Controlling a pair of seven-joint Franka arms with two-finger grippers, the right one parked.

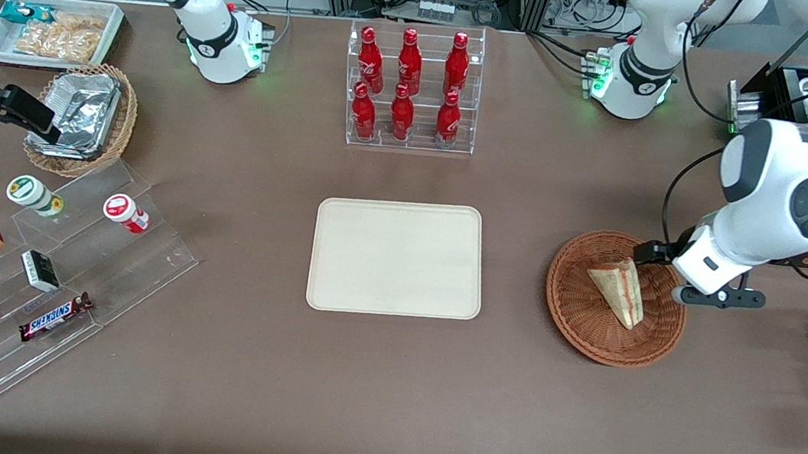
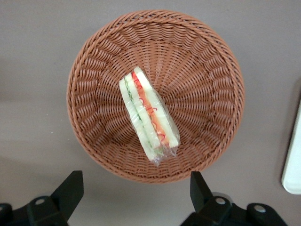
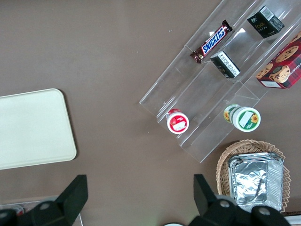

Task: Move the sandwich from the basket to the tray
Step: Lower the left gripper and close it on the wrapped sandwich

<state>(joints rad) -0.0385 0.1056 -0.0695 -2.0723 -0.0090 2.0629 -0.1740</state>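
Small triangular sandwich (image 2: 148, 114) of pale white bread, red and green filling along its cut edge, wrapped in clear film, lying inside the round reddish-brown woven wicker basket (image 2: 211, 70); the left arm's gripper (image 2: 134, 195) hovers above the basket's rim, its black fingers (image 2: 70, 188) spread wide and holding nothing, the sandwich lying apart from them, untouched; flat cream-beige rectangular tray (image 1: 398, 258) on the brown bench (image 1: 383, 394), well apart from the basket, toward the parked arm's end; a chocolate bar (image 1: 56, 317) on the clear acrylic stepped stand (image 1: 137, 264) reads "SNICKERS".
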